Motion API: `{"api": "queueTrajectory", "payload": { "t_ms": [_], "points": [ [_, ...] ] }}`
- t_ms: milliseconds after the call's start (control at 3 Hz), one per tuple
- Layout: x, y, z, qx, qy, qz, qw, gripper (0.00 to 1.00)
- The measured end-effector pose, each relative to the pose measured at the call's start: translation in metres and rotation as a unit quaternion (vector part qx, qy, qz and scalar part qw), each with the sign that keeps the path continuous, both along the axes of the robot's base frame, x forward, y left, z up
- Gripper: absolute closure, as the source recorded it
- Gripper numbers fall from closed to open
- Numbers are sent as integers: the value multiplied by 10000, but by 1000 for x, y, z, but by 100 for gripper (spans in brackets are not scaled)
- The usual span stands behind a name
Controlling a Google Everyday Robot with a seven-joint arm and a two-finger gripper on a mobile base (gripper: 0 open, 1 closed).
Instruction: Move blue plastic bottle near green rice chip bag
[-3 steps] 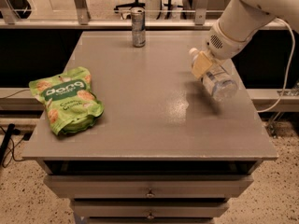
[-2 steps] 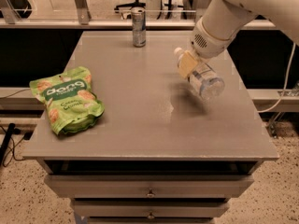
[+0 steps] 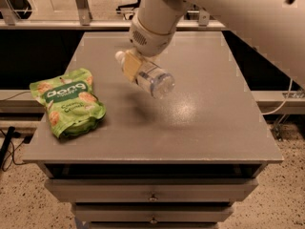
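The blue plastic bottle [image 3: 151, 77] is a small clear bottle with a white cap. It is held on its side above the middle of the grey table [image 3: 200, 123]. My gripper [image 3: 130, 66] is shut on the bottle near its cap end, and my large white arm comes down from the upper right. The green rice chip bag [image 3: 68, 102] lies flat at the table's left edge, a short way left of and below the bottle. The bottle's shadow falls on the table between them.
The table has drawers [image 3: 152, 194] below its front edge. A metal railing [image 3: 57, 25] runs behind the table. A cable [image 3: 281, 106] hangs at the right side. The tall silver can is hidden behind my arm.
My gripper has carried the bottle leftward from the table's right side to above the middle, closer to the bag. The bag has not moved.
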State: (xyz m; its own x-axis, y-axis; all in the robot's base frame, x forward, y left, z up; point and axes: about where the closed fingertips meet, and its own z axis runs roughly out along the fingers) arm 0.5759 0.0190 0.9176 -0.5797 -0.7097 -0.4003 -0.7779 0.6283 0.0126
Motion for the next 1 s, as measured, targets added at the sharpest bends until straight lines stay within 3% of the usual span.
{"api": "queueTrajectory", "payload": {
  "t_ms": [333,667,1000],
  "points": [
    [-1,38,-5,220,39,142,9996,100],
    [6,57,-14,480,5,112,9988,85],
    [14,67,-26,690,21,62,9976,61]
  ]
}}
